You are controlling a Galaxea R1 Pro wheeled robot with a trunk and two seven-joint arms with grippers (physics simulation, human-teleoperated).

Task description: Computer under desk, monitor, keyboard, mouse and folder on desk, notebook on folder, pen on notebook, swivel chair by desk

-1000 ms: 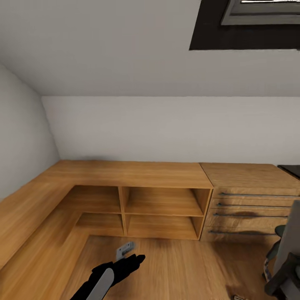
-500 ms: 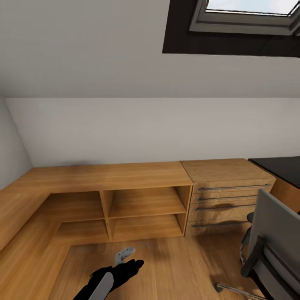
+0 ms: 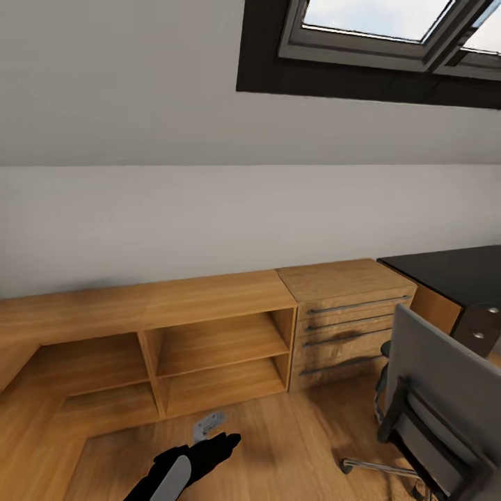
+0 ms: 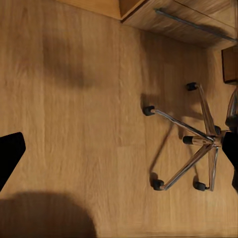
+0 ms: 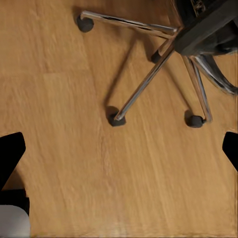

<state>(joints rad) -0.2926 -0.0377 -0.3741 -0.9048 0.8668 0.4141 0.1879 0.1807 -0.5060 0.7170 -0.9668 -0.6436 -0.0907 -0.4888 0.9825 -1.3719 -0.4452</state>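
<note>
Grey cloth swivel chair [image 3: 445, 390], glossy black desk [image 3: 452, 271]

Skylight [image 3: 379, 21], low wooden shelving [image 3: 174, 334], perhaps oak.

Head camera faces wall, angled down; swivel chair [image 3: 438, 403] at 4 o'clock. Both wrist cameras look straight down at floor [image 4: 89, 124]; share chair's chrome base.
</note>
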